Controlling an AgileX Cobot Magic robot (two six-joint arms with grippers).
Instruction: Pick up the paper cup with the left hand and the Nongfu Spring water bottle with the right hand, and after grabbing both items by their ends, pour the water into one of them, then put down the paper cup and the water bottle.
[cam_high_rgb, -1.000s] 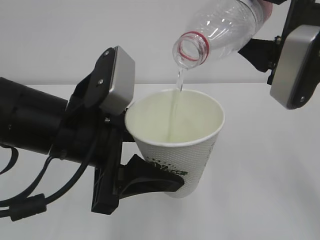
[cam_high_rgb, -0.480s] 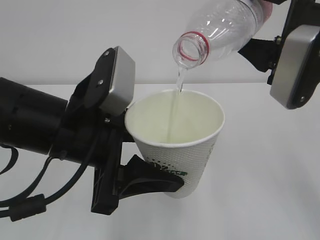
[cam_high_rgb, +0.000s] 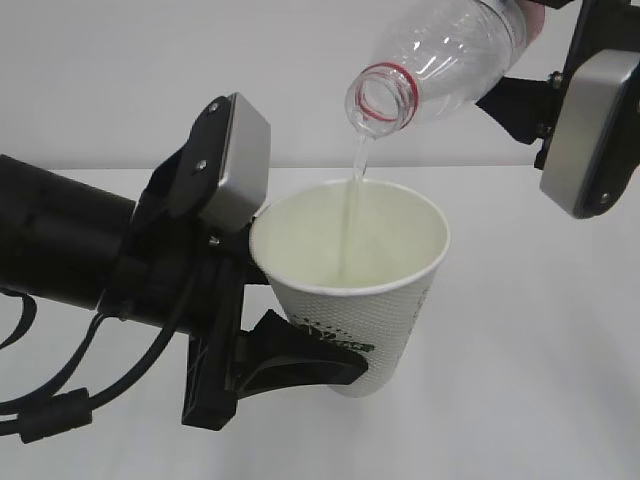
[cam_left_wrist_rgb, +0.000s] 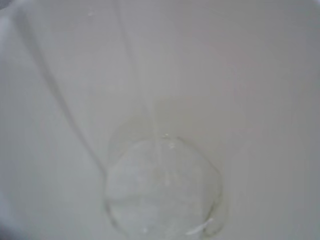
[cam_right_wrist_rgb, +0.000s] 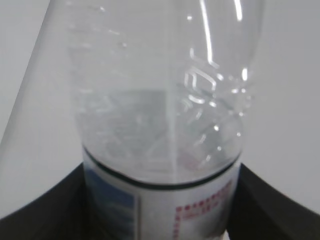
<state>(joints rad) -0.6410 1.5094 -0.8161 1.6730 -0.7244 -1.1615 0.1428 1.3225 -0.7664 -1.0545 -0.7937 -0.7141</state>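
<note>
In the exterior view my left gripper (cam_high_rgb: 335, 352) is shut on the lower wall of the white dimpled paper cup (cam_high_rgb: 350, 290), which tilts slightly and is held off the table. Above it the Nongfu Spring water bottle (cam_high_rgb: 440, 50) is tipped mouth-down, its red neck ring (cam_high_rgb: 382, 98) over the cup. A thin stream of water (cam_high_rgb: 352, 200) falls into the cup. My right gripper (cam_high_rgb: 525, 70) is shut on the bottle's far end. The left wrist view looks inside the cup (cam_left_wrist_rgb: 250, 75) at a pool of water (cam_left_wrist_rgb: 162, 192). Black fingers (cam_right_wrist_rgb: 272, 210) flank the bottle's label (cam_right_wrist_rgb: 165, 210).
A white table (cam_high_rgb: 530, 350) lies under both arms, with a plain white wall behind it. Black cables (cam_high_rgb: 60, 410) hang from the left arm at the lower left. The right gripper's grey plate (cam_high_rgb: 592, 130) stands at the right edge.
Water keeps running from the bottle into the cup. Neither arm nor the cup has visibly moved.
</note>
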